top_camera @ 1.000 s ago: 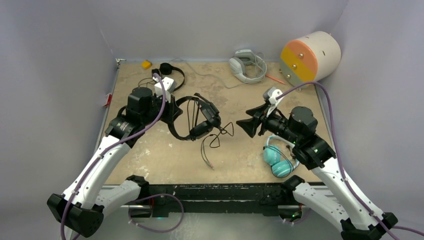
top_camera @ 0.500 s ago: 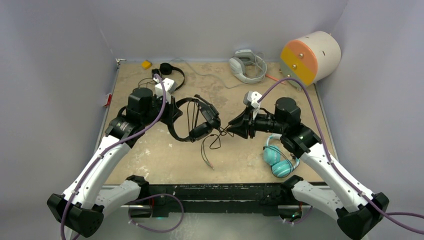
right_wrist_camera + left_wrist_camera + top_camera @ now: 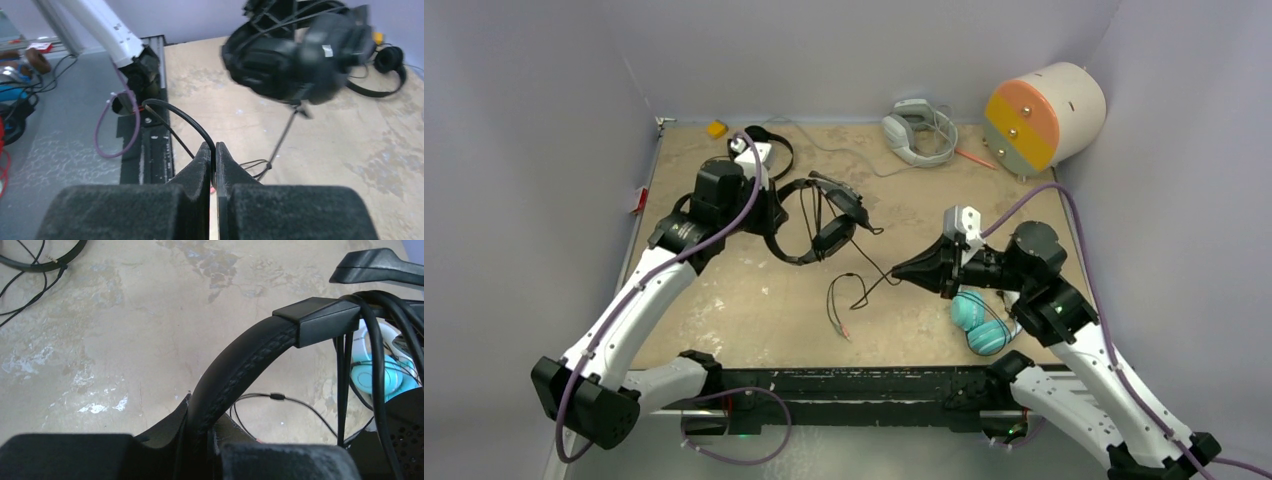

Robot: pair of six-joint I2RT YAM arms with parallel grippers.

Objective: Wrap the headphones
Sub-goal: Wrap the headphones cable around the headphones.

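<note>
Right wrist: right gripper (image 3: 210, 152) pinches the black cord (image 3: 177, 117) at lower centre; headphones (image 3: 295, 60) hang upper right, headband (image 3: 240, 370) clamped in the left gripper (image 3: 200, 415). Risk: a hard pull on the cord slips it from the pinch or yanks the headband loose.

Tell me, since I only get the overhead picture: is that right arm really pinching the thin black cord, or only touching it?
Observer: Pinching. The right wrist camera shows the right jaws shut flat with the cord squeezed between them.
Visitor: And the left arm, what has it got?
Observer: Its wrist camera shows the left jaws clamped on the ribbed band of the black headphones.
Visitor: Anything on that band?
Observer: Several cord strands hang across its end piece.
</note>
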